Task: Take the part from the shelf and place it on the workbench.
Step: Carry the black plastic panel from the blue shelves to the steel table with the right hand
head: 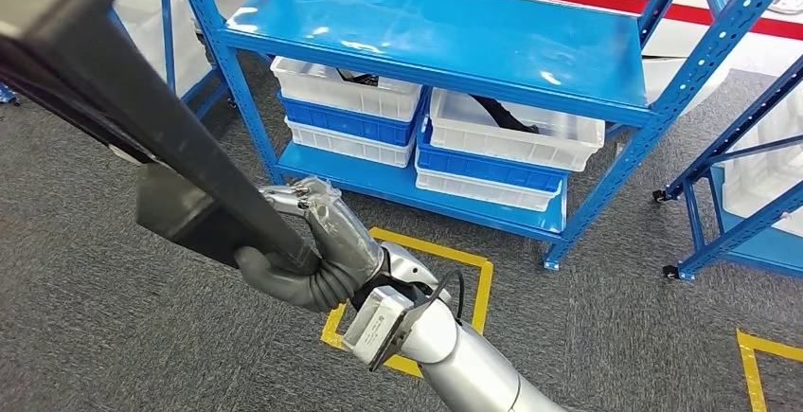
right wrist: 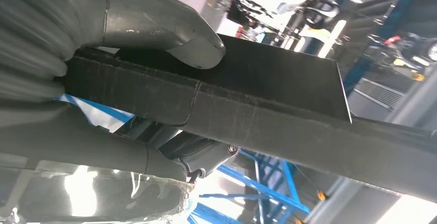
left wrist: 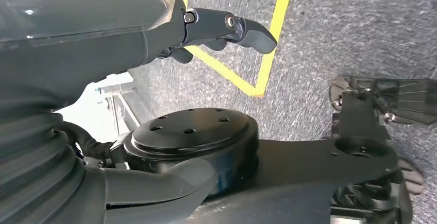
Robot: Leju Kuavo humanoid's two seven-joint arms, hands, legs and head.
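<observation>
A silver right arm (head: 464,355) rises from the lower edge of the head view, a small grey camera block (head: 379,325) strapped at its wrist. Above it the right hand (head: 317,241), sheathed in a ribbed grey cover, grips the part (head: 123,99), a long, dark, flat-sided bar that runs diagonally from the hand toward the upper left corner. The thick grey thumb (head: 275,275) curls under the bar's lower end while the fingers (head: 298,194), wrapped in clear film, close over its upper face, so the bar sits clamped between thumb and fingers, lifted above the carpet and clear of the rack.

In the right wrist view the same hold appears at close range: the thumb (right wrist: 170,28) presses onto one flat side of the part (right wrist: 268,105), the film-covered fingers (right wrist: 103,177) lie against the opposite side, and the bar reaches on past the hand.

The left hand (left wrist: 154,23) shows in the left wrist view, held over grey carpet and a yellow floor line (left wrist: 268,54), its dark fingers (left wrist: 242,28) stretched out and apart with nothing between them.

Beyond the right hand lies a yellow floor square (head: 478,284) on the grey carpet (head: 615,336). Farther back stands the blue shelf (head: 445,38), its lower level carrying stacked white and blue bins (head: 492,147), some holding dark items. A second blue rack (head: 748,194) on castors stands to the right.
</observation>
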